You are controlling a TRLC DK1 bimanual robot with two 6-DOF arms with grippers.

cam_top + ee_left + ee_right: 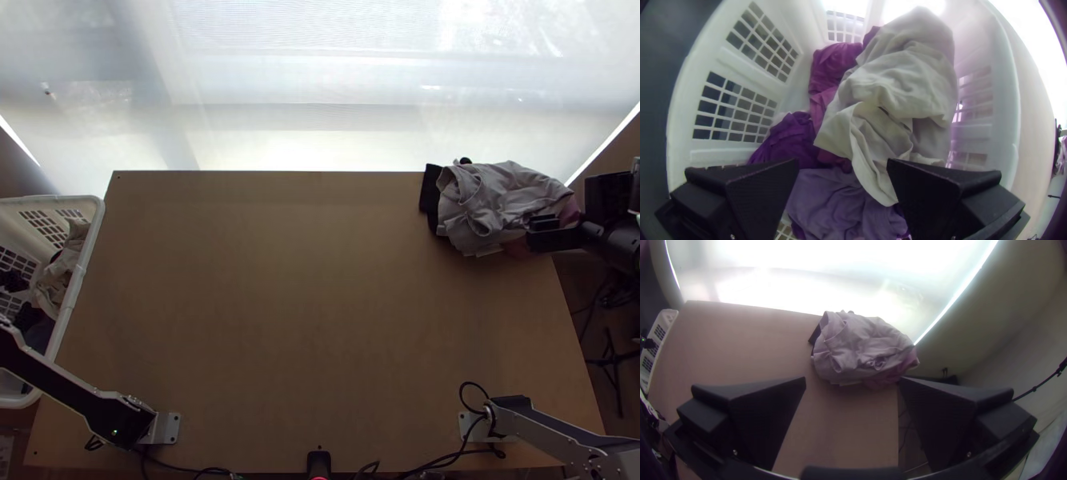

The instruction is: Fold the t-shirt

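Pale grey cloth [500, 200] lies bunched at the table's far right corner, with a pinkish part at its right; I cannot tell whether it is one garment. The right wrist view shows the same bunched cloth [862, 346]. My right gripper [571, 211] is open above its right side; in its wrist view the gripper [852, 381] has nothing between its fingers. Part of my left gripper [14, 281] shows dark over the basket at the left. The left wrist view has that gripper [843, 163] open above off-white cloth [893, 93] and purple cloth [835, 191], both crumpled.
The white basket [78, 276] stands along the left edge of the wooden table [320, 304]. Something black [430, 188] sticks out at the left of the bunched cloth. Cables [448, 458] run along the near edge. A pale curtain-like sheet [320, 88] hangs behind the far edge.
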